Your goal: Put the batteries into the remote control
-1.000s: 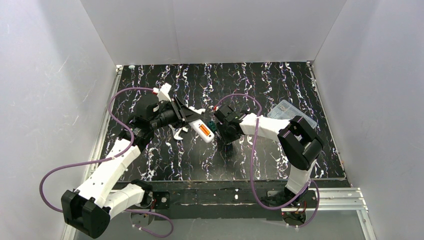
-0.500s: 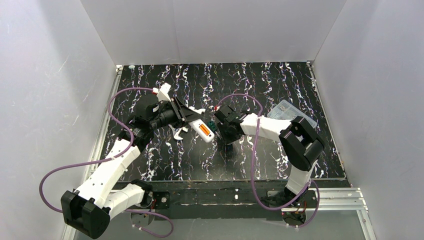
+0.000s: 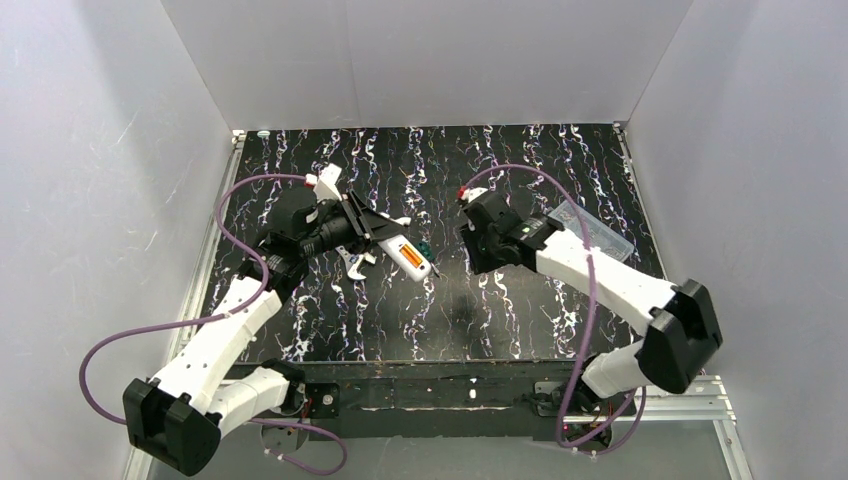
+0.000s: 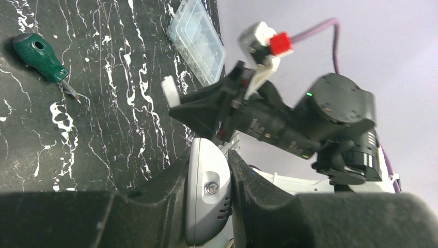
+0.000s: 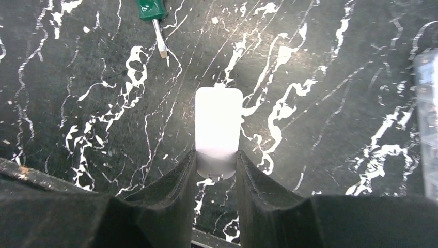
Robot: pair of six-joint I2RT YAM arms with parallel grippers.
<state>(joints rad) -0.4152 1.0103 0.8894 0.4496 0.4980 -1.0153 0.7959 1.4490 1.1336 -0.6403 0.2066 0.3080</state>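
Your table [image 3: 340, 320] is a black slab veined with white, closed in by pale bare walls [image 3: 420, 60] on the left, far and right sides. A metal rail [image 3: 205, 270] runs along its left edge.

Your left claw [image 3: 372, 232] is clamped tight on the remote control [image 3: 420, 267] and holds it off the surface, a little left of centre. The remote's back faces up, and orange from the batteries [image 3: 408, 260] shows in its recess (whether both are seated can't be told from above). In the left wrist view the remote's pale rounded end is pinched between the two dark fingers [image 4: 248, 181].

Your right claw [image 5: 217, 155] is narrowed onto a small white cover [image 5: 218, 119], gripping its near end. It hangs over the middle of the surface, right of the remote and apart from it.

A green-handled screwdriver [image 4: 38, 54] lies flat near the centre, just beside the remote's free end as seen from above. A clear plastic box [image 4: 199, 41] sits by the right edge, toward the far right corner.
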